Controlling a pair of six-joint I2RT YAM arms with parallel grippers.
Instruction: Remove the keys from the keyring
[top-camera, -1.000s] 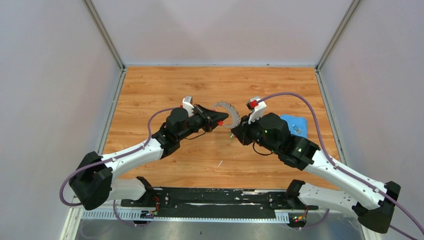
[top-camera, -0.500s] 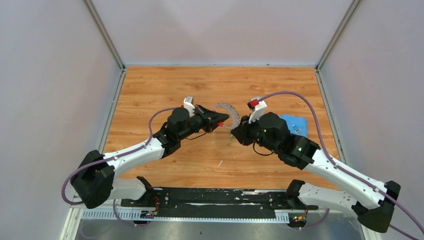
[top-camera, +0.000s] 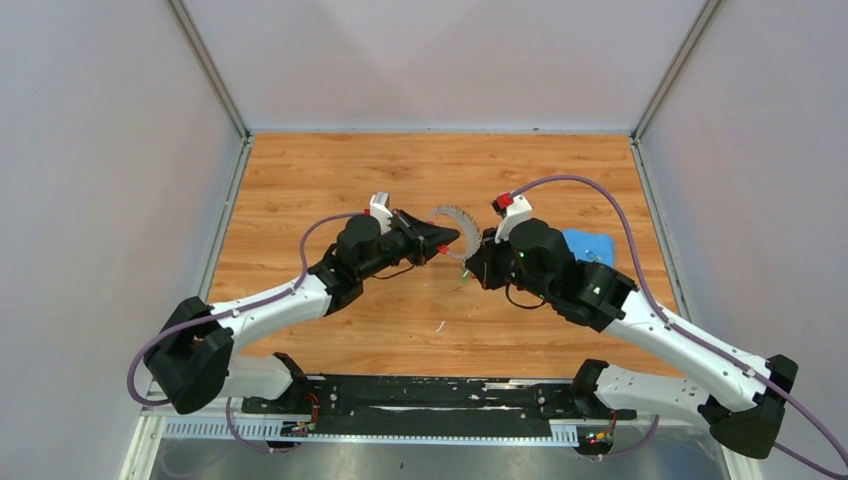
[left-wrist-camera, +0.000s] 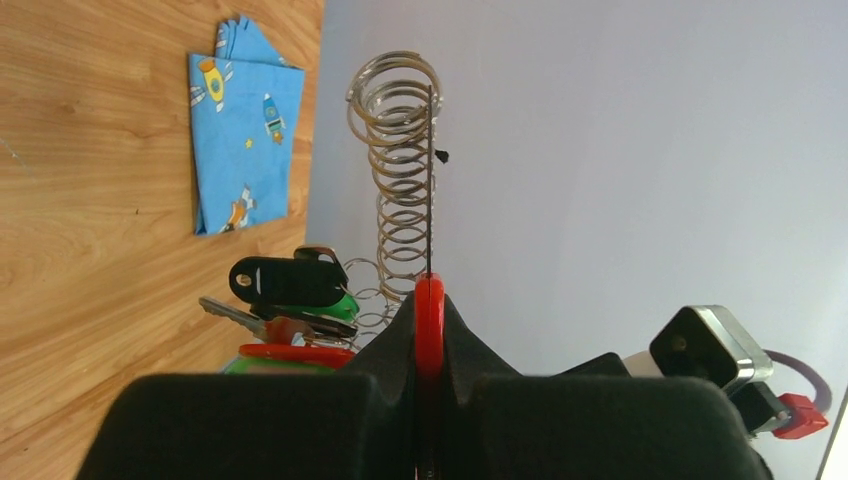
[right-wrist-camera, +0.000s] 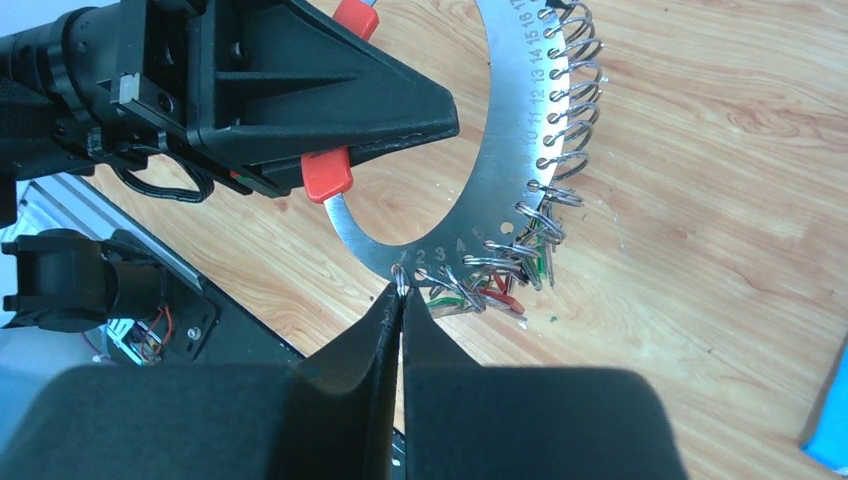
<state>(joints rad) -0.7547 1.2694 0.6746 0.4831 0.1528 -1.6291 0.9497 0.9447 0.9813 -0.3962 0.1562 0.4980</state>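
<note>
- The left gripper reaches in from the left, its fingers pressed together on the red tab of the keyring. This grip looks meant to hold the ring steady in the air, above the table, so the other arm can work on it.
- The keyring sits between the two grippers, near the middle of the table. It is a flat silvery band stamped with numbers, with a row of small wire loops along its outer edge.
- In the left wrist view the band appears edge-on, rising straight out from the fingertips, with the loops stacked like a coil beside it.
- The keys hang in a bunch from loops at the low-numbered end of the band. Green and red caps show among them. They are just beside the right fingertips and touch neither gripper.
- The right gripper comes in from the right, with its fingers closed to a fine point. They appear to pinch one loop at the very end of the row, by the lowest numbers. This is probably to work that loop free of the band.
- A blue cloth lies flat on the table to the right, partly behind the right arm and well apart from the ring.
</note>
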